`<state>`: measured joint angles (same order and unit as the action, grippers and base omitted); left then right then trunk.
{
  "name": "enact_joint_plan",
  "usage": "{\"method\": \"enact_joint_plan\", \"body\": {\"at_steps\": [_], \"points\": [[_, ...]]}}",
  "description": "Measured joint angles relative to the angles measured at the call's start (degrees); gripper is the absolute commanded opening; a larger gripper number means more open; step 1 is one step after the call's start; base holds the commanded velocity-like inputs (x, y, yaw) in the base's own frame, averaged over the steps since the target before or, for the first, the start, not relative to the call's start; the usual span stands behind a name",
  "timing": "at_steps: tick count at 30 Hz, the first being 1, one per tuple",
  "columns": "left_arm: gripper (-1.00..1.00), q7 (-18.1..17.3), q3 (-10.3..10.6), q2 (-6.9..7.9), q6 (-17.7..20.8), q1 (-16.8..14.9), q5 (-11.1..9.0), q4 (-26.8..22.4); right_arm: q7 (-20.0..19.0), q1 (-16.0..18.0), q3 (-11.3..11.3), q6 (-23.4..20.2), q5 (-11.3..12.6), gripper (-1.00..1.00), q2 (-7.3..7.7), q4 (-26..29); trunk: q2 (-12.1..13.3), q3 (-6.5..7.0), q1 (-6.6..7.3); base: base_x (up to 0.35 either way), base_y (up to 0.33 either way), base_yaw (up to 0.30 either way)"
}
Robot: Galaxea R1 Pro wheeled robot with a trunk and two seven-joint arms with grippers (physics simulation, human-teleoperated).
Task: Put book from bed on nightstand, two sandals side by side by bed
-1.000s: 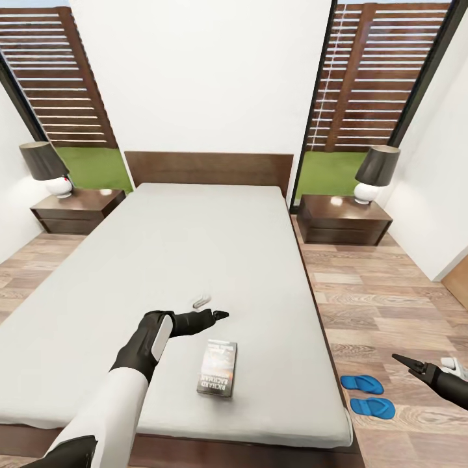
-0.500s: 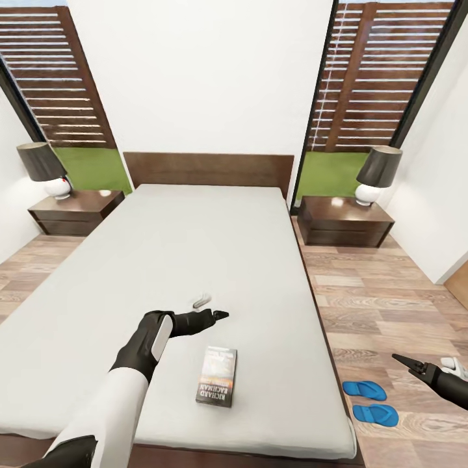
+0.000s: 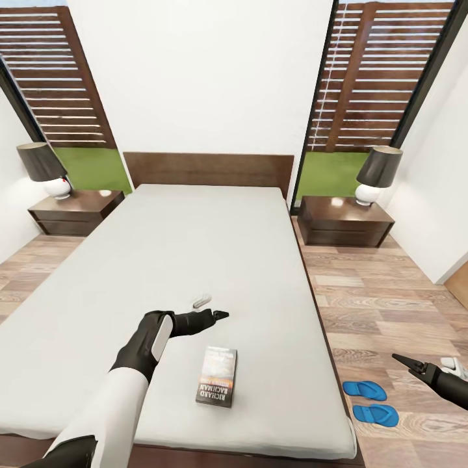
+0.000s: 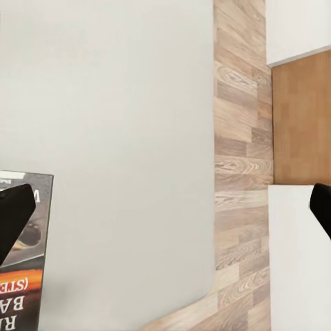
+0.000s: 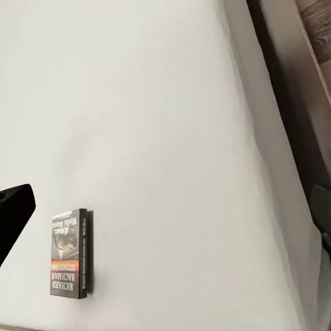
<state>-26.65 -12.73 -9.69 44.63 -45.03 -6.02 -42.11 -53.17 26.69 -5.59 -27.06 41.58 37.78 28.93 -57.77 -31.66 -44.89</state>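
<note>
Nothing really moves here compared with half a second back; arms, book and sandals all sit where they were, and only against the frame a full second ago does the whole view look nudged a bit, which is the camera. So: left hand (image 3: 220, 315) hangs over the light grey bed (image 3: 195, 260), near the foot end, fingers spread wide in the left wrist view, with nothing between them. Just beside it, nearer the bed's foot, the book (image 3: 217, 376) lies flat on the mattress, cover up, orange band showing. A small white thing (image 3: 201, 300) lies just past the hand. Right hand (image 3: 404, 363) hovers over the wood floor (image 3: 383, 292) off the bed's right side, can't tell how its fingers stand. Both blue sandals (image 3: 370, 402) lie side by side on the floor beside the bed. Two dark nightstands (image 3: 343, 221) flank the headboard, each carrying a lamp (image 3: 377, 172).
</note>
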Motion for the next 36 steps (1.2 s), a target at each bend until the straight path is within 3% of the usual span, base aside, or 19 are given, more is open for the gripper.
{"method": "enact_joint_plan", "body": {"at_steps": [5,11,15,21,30,36], "points": [[1.0,1.05,0.26,-0.05,-0.03,-0.01,0.31,0.54,0.01,0.0,0.0,0.0,0.0,1.0,0.0,0.0,0.0,0.0,0.0,0.0,0.0,0.0],[1.0,8.43,0.37,-0.2,-0.07,-0.01,0.21,1.2,0.03,0.0,0.0,0.0,0.0,1.0,0.0,0.0,0.0,0.0,0.0,0.0,0.0,0.0],[1.0,10.11,0.38,-0.24,0.02,-0.26,0.14,1.14,0.01,0.0,0.0,0.0,0.0,1.0,0.0,0.0,0.0,0.0,0.0,0.0,0.0,0.0],[1.0,10.75,0.3,-0.24,0.03,-3.69,0.11,1.33,0.04,0.0,0.0,0.0,0.0,1.0,0.0,0.0,0.0,0.0,0.0,0.0,0.0,0.0],[1.0,10.33,0.37,-0.24,-0.6,-4.15,0.13,0.97,0.06,0.0,0.03,0.0,0.0,1.0,-0.19,0.0,0.0,0.0,0.0,0.0,0.0,0.0],[1.0,10.33,0.39,-0.24,-2.47,-4.18,0.32,1.04,0.06,0.0,0.0,0.0,0.0,1.0,-1.22,0.0,0.0,0.0,0.0,0.0,0.0,0.0]]}}
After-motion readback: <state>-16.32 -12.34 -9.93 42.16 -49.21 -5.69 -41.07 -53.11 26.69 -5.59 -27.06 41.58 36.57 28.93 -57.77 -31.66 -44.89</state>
